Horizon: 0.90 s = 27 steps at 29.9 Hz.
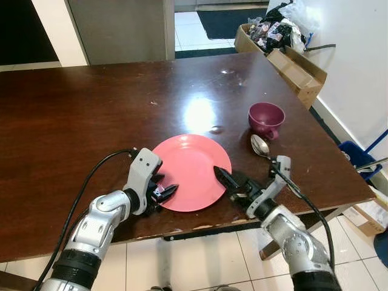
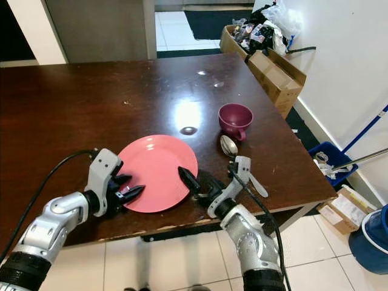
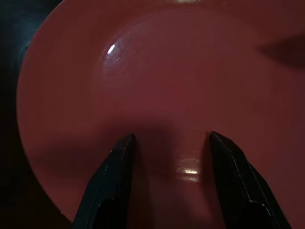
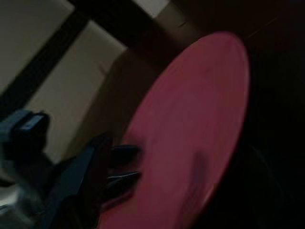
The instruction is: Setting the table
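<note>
Evidently the plate lies flat near the front edge of the table, where a diner would sit, and both arms flank it as if to square it up or shift it. It is a round, shallow, glossy pink disc, likely ceramic or melamine, with a plain raised rim that catches the light.

At its near left rim sits the left pincer, its 2 black fingers spread apart over the plate's surface and gripping nothing. At the opposite rim the right pincer points in toward the plate; I cannot tell whether its fingers are apart or together.

Just beyond the right pincer lies a spoon, bright polished metal, bowl away from the robot, set beside the plate as cutlery should be. Further out past the spoon stands a cup, maroon, smooth, with a small handle. Underneath, the table is dark varnished wood, reflective and slightly scuffed.
</note>
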Tool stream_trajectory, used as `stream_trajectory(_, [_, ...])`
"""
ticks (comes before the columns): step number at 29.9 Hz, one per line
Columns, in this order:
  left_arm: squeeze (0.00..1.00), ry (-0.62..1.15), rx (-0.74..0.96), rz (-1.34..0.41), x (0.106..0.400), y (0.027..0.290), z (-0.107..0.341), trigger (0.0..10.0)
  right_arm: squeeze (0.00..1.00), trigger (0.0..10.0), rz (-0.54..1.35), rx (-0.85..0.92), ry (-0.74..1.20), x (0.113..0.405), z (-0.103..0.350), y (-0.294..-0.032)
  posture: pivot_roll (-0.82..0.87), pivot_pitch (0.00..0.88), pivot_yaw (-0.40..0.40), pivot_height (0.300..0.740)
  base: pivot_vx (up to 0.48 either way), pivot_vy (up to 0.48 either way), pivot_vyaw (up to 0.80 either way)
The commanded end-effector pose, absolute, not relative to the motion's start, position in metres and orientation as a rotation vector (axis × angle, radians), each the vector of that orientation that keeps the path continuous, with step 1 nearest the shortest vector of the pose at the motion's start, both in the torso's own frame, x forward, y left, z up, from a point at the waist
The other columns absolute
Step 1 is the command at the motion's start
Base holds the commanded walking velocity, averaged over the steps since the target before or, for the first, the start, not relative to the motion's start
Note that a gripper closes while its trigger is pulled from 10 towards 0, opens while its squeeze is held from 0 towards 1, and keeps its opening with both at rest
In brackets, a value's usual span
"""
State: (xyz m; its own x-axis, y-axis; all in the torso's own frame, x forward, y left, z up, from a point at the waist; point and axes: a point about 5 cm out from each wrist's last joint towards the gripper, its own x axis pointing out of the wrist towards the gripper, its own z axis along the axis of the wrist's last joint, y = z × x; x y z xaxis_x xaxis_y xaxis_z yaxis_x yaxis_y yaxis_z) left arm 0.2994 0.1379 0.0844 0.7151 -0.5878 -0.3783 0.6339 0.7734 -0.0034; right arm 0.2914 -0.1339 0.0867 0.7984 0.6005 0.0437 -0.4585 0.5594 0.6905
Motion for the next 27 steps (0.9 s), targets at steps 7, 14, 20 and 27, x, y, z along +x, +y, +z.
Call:
stream_trajectory(7, [0.0, 0.647, 0.102, -0.631, 0.273, 0.155, 0.037, 10.0, 0.0, 10.0, 0.695, 0.828, 0.309, 0.296, 0.074, -0.119, -0.05, 0.058, 0.038, 0.74, 0.0, 0.0, 0.0])
stream_trajectory(14, [0.0, 0.643, 0.098, -0.63, 0.272, 0.155, 0.038, 10.0, 0.0, 0.0, 0.734, 0.781, 0.329, 0.303, 0.071, -0.109, -0.04, 0.054, 0.034, 0.74, 0.0, 0.0, 0.0])
stream_trajectory(20, [0.0, 0.648, 0.1, -0.637, 0.271, 0.156, 0.038, 10.0, 0.0, 0.0, 0.745, 0.828, 0.213, 0.312, 0.087, -0.114, -0.04, 0.057, 0.041, 0.74, 0.0, 0.0, 0.0])
stream_trajectory(27, [0.0, 0.641, 0.099, -0.644, 0.272, 0.156, 0.041, 10.0, 0.0, 0.0, 0.784, 0.885, 0.139, 0.315, 0.101, -0.116, -0.04, 0.059, 0.046, 0.74, 0.0, 0.0, 0.0])
